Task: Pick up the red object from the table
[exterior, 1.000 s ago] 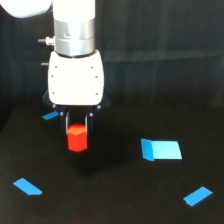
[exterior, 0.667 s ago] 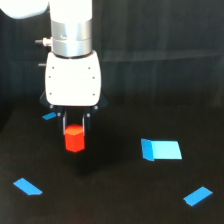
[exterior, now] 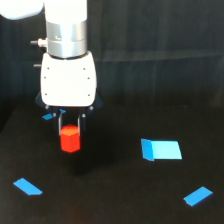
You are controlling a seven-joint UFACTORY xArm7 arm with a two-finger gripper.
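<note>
We start with the red object (exterior: 70, 139), a small hexagonal block that sits between the jaws of the gripper (exterior: 70, 134), its upper part flanked by the two dark fingers and its lower half showing below them. The jaws look closed narrowly onto its sides, holding it. Beneath the block there is a dim patch on the black surface (exterior: 115, 200) that could be shadow, so we judge the block is probably just clear of the surface, though from this one angle we cannot be sure it has left contact. To do the lift well, we would keep the grip steady and rise straight up, since the fingers hold only the top portion and a tilt could let the block slip. Relative to the block, a large blue piece (exterior: 161, 149) lies well to the exterior view's right, a smaller blue strip (exterior: 197, 196) farther right and nearer the camera, another blue strip (exterior: 27, 186) to the left and forward, and a small blue scrap (exterior: 48, 116) just behind, partly hidden by the gripper body. The fingertips themselves are too dark to make out.
</note>
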